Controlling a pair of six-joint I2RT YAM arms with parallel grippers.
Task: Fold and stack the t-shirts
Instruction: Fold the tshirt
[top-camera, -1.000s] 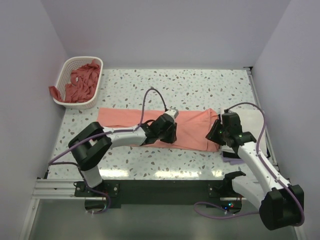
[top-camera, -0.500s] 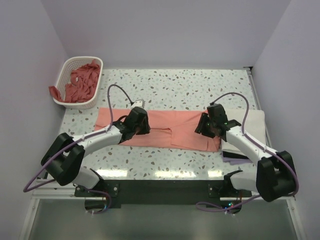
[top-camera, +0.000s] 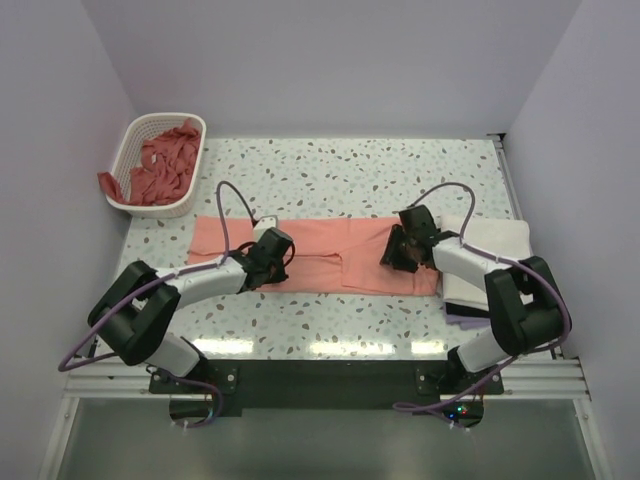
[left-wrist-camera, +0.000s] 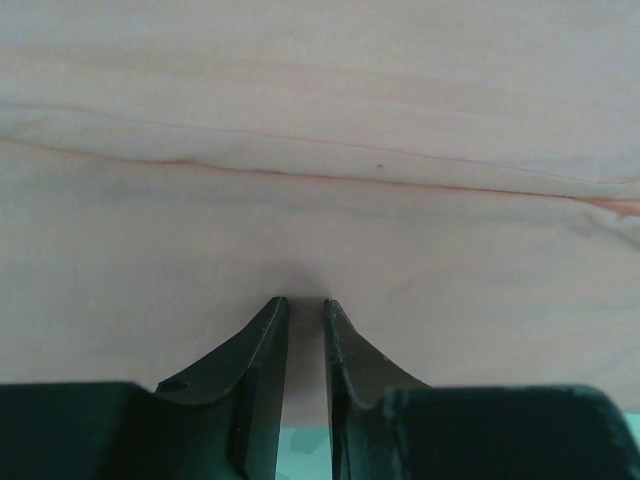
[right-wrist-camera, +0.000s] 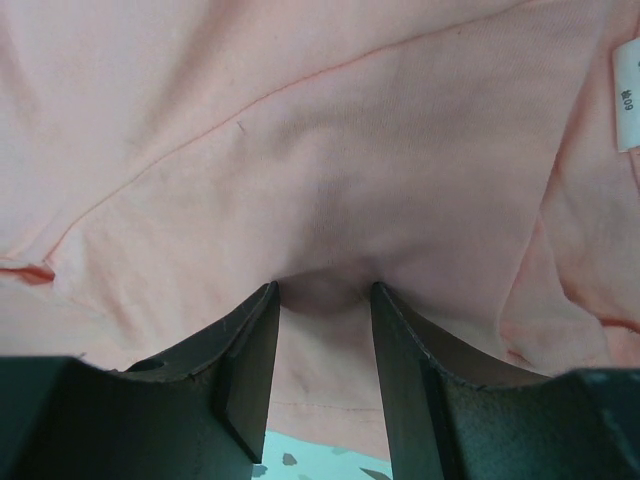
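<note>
A salmon-pink t-shirt (top-camera: 330, 255) lies as a long folded strip across the middle of the table. My left gripper (top-camera: 272, 246) rests on its left half. In the left wrist view the fingers (left-wrist-camera: 262, 340) stand almost together, with a thin layer of the flat cloth (left-wrist-camera: 320, 130) between the tips. My right gripper (top-camera: 396, 248) rests on the strip's right part. In the right wrist view the fingers (right-wrist-camera: 255, 330) stand apart on the cloth (right-wrist-camera: 330, 150), with no fold held between them. A folded white t-shirt (top-camera: 492, 243) lies at the right. Several more pink t-shirts (top-camera: 160, 165) fill the basket.
The white lattice basket (top-camera: 131, 140) stands at the back left corner, with a pink shirt hanging over its rim. A dark flat item (top-camera: 462, 313) pokes out under the white shirt near the right arm. Walls close in on the table at left, back and right.
My left gripper slid left along the strip from its middle to its left half. My right gripper moved left from the strip's right end, and that raised end now lies flat.
</note>
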